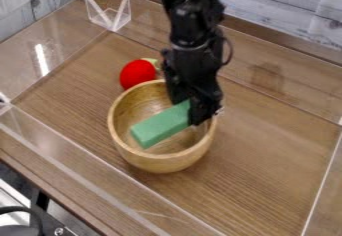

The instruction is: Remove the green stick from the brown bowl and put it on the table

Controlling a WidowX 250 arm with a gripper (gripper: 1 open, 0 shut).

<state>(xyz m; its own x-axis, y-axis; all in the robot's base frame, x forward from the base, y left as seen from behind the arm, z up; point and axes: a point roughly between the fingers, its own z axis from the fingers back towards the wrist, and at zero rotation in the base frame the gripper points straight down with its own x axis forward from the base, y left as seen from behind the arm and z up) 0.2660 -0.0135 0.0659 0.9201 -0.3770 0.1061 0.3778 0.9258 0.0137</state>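
Observation:
The brown bowl point(116, 130) stands on the table point(274, 155) near the middle. The green stick point(158, 128) lies tilted inside it, its right end raised toward the rim. My gripper point(202, 109) reaches down from above into the bowl's right side, with its black fingers closed on that raised end. The fingertips are partly hidden behind the stick.
A red round fruit point(135, 73) rests on the table right behind the bowl's left rim. Clear acrylic walls point(54, 40) surround the tabletop. A small clear bracket point(110, 15) stands at the back left. Bare wood lies right of and in front of the bowl.

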